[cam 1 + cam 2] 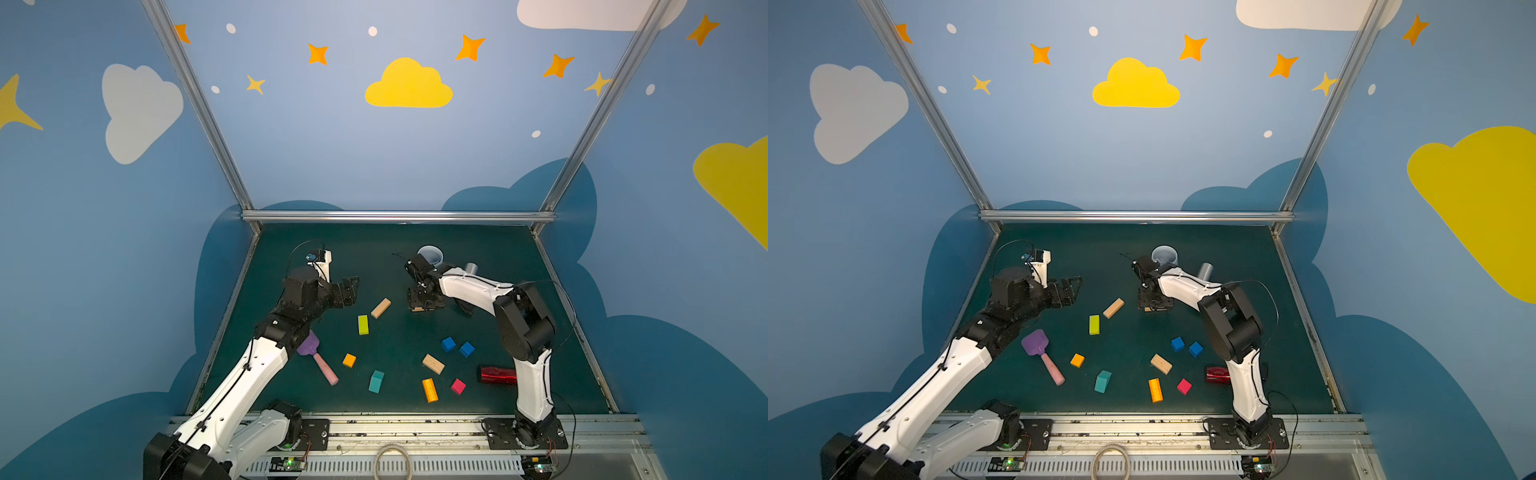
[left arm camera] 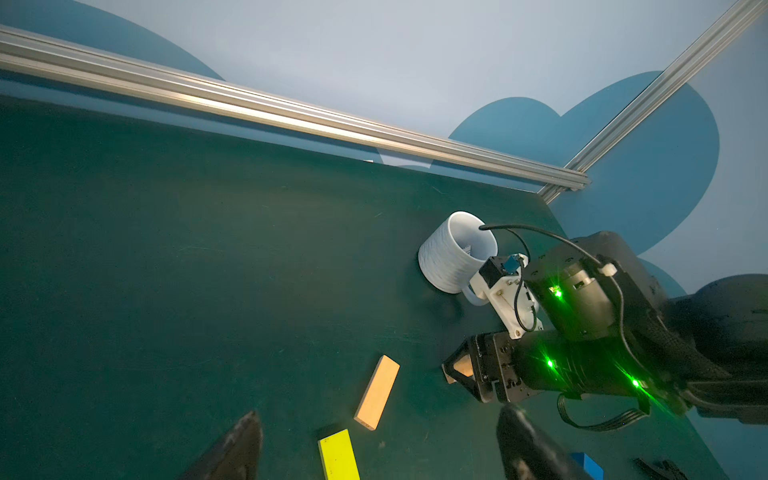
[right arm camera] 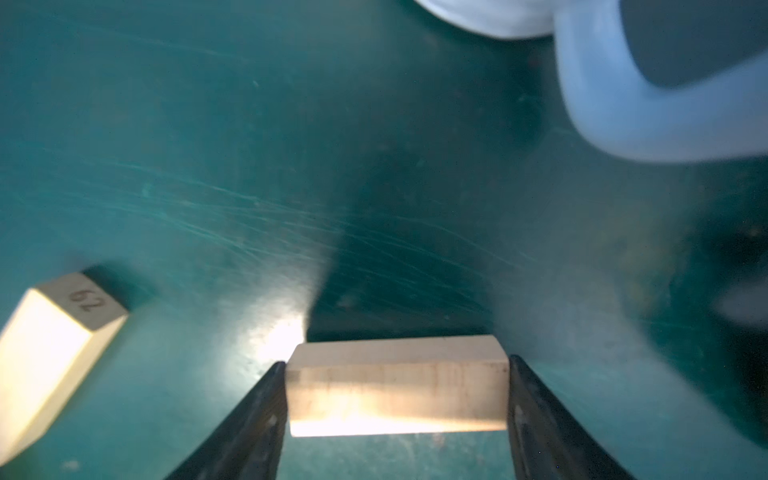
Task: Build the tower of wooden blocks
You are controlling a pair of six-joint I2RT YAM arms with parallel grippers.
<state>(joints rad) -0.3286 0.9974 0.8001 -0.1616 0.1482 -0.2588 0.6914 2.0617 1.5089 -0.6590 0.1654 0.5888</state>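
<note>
In both top views the wood blocks (image 1: 433,364) (image 1: 1161,364) lie scattered on the worktop (image 1: 498,257), none stacked. The left claw (image 1: 351,291) hangs above them. In the left wrist view its fingers (image 2: 245,440) stand wide apart, empty. In the right wrist view the right claw (image 3: 397,363) is clamped on the ends of a tan bar (image 3: 397,395), near the mug (image 3: 602,124).

Top views overlook the table (image 1: 498,257) from the front; nearer wrist views share a tan bar (image 2: 377,391).
</note>
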